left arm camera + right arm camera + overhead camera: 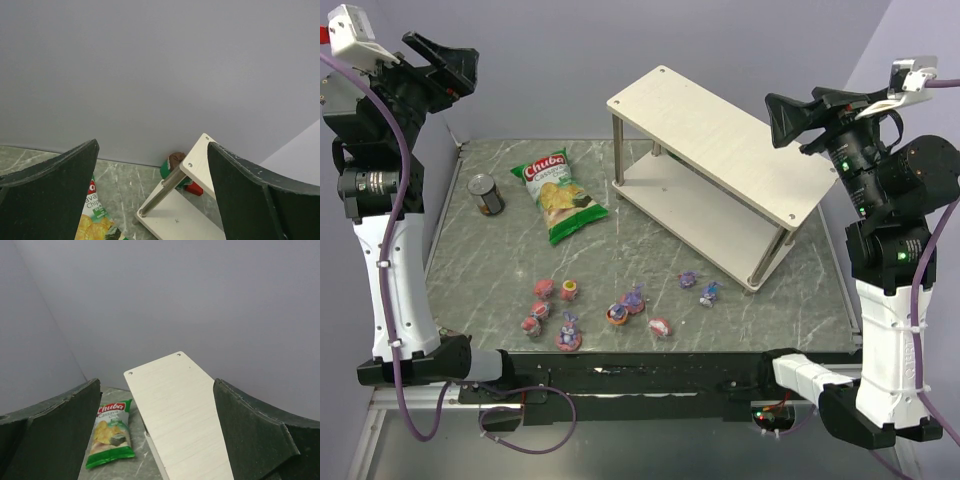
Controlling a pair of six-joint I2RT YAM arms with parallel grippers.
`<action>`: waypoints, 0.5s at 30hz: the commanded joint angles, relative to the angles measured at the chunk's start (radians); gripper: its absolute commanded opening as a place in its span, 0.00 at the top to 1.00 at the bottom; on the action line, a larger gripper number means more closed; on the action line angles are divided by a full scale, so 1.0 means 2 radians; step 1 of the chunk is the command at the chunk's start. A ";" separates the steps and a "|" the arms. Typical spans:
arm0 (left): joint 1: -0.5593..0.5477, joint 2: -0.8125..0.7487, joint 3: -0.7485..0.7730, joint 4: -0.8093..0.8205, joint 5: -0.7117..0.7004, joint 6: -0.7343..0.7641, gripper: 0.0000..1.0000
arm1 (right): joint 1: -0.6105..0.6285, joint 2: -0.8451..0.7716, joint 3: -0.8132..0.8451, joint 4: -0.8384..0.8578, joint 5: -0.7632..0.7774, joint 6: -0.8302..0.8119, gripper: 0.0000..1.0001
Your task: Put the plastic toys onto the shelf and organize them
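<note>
Shelf (720, 140) upright, long axis far-left to near-right

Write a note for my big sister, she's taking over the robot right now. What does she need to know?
The left jaws are open and empty, raised high over the left side of the table. The right jaws are open and empty too, raised high beside the shelf.
The toys, about nine, all sit on the table near its front edge. The shelf's top board is bare.
Done: nothing yet.
Left: carry every toy to the shelf and line them up.
The chip bag and the can are not toys, so leave them.
</note>
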 commanded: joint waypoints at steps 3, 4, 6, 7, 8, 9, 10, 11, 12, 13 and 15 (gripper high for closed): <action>0.002 -0.004 -0.012 0.018 -0.004 -0.010 0.04 | -0.002 -0.010 -0.011 0.015 0.007 0.026 0.00; 0.002 -0.004 -0.015 0.019 -0.001 -0.009 0.04 | -0.002 -0.009 -0.011 0.015 -0.006 0.023 0.00; 0.002 -0.006 -0.025 0.019 0.009 -0.006 0.04 | -0.002 -0.001 -0.001 0.007 -0.013 0.014 0.00; 0.002 -0.005 -0.029 0.020 0.025 0.006 0.04 | -0.002 0.005 0.007 -0.012 -0.028 0.008 0.00; 0.002 -0.005 -0.032 0.020 0.026 0.007 0.04 | -0.002 0.021 0.016 -0.023 -0.067 0.000 0.00; 0.002 -0.003 -0.033 0.017 0.025 0.007 0.04 | -0.001 0.029 0.033 -0.032 -0.097 -0.016 0.00; 0.001 -0.003 -0.033 0.015 0.019 0.004 0.04 | 0.006 0.035 0.037 -0.040 -0.123 -0.022 0.00; 0.002 -0.002 -0.034 0.014 0.013 0.001 0.04 | 0.016 0.043 0.038 -0.043 -0.153 -0.027 0.00; 0.002 -0.002 -0.036 0.016 0.012 0.000 0.04 | 0.030 0.043 0.027 -0.041 -0.156 -0.045 0.00; 0.003 -0.001 -0.039 0.018 0.012 -0.005 0.04 | 0.047 0.041 0.017 -0.038 -0.154 -0.058 0.00; 0.003 -0.002 -0.050 0.023 0.010 -0.013 0.04 | 0.122 0.034 -0.014 -0.029 -0.132 -0.100 0.00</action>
